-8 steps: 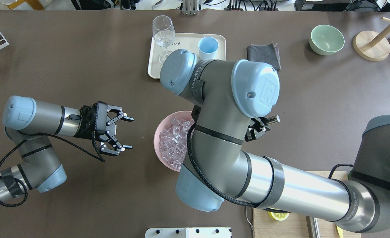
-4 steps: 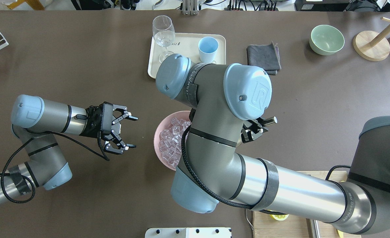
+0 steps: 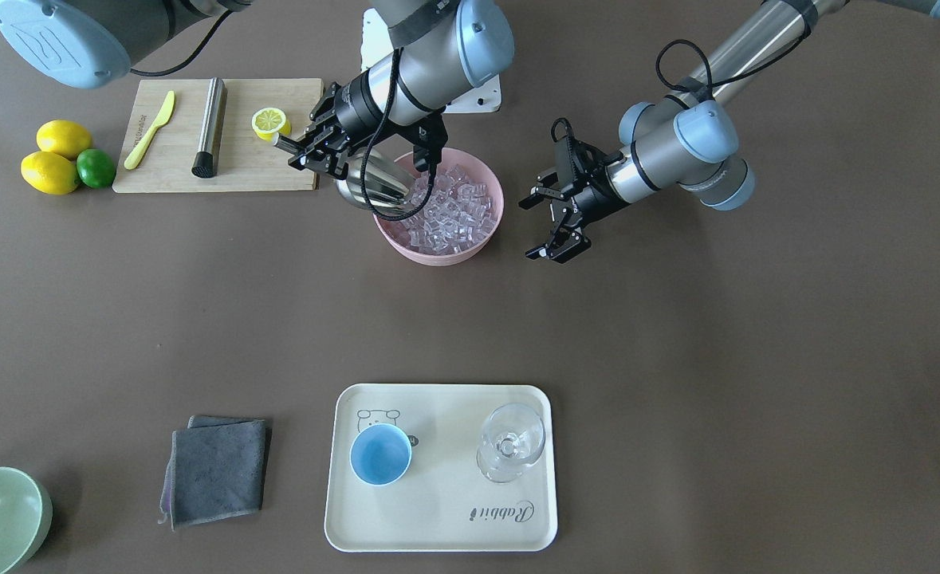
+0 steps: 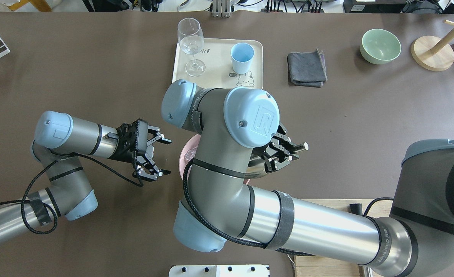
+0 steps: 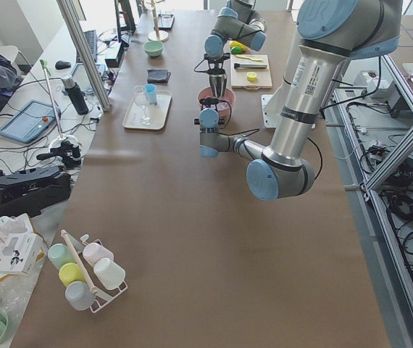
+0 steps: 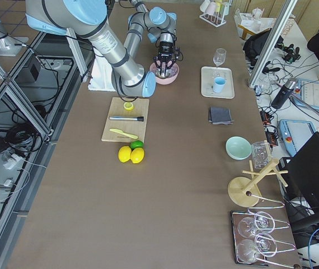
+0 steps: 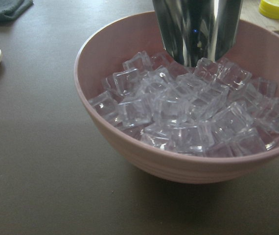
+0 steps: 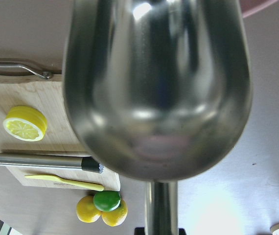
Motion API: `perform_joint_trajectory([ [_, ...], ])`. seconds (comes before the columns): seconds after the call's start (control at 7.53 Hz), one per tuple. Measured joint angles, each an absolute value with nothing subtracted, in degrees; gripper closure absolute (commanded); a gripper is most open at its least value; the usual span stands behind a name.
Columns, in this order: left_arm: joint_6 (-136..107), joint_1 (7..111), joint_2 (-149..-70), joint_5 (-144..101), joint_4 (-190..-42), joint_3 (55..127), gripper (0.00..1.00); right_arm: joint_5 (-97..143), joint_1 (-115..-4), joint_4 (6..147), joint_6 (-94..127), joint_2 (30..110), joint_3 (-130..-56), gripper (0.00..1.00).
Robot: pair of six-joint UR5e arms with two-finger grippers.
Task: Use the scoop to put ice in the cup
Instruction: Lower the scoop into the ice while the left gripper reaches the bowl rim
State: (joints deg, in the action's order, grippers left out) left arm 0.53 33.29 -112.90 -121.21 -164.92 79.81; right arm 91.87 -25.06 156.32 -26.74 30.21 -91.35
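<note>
Scooping stage, by my reading. Right gripper (image 3: 316,150) is clamping the scoop (image 3: 379,185) by its handle, trough tip touching the ice (image 3: 454,214) in the bowl (image 3: 438,257) just below. Left gripper (image 3: 535,228) is hanging spread, empty, beside the bowl. Cup (image 3: 380,454) is standing well away from both, on the tray (image 3: 438,528). Next: digging under cubes, lifting level.

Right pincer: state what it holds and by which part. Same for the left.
Right pincer grips the scoop by its straight handle, trough down among the ice. Left pincer is open, holding nothing.
</note>
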Motion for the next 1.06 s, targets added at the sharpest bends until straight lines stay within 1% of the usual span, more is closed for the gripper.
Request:
perform_joint_trajectory([
  [0.66, 0.3, 33.6, -114.1, -121.0, -164.3, 79.3, 0.02, 91.5, -23.0, 150.2, -23.3, 31.3, -89.4, 1.0],
  [1.06, 0.1, 32.8, -117.4, -121.2, -162.8, 75.4, 0.02, 91.8, -22.8, 147.2, -20.6, 32.3, -89.4, 1.0],
])
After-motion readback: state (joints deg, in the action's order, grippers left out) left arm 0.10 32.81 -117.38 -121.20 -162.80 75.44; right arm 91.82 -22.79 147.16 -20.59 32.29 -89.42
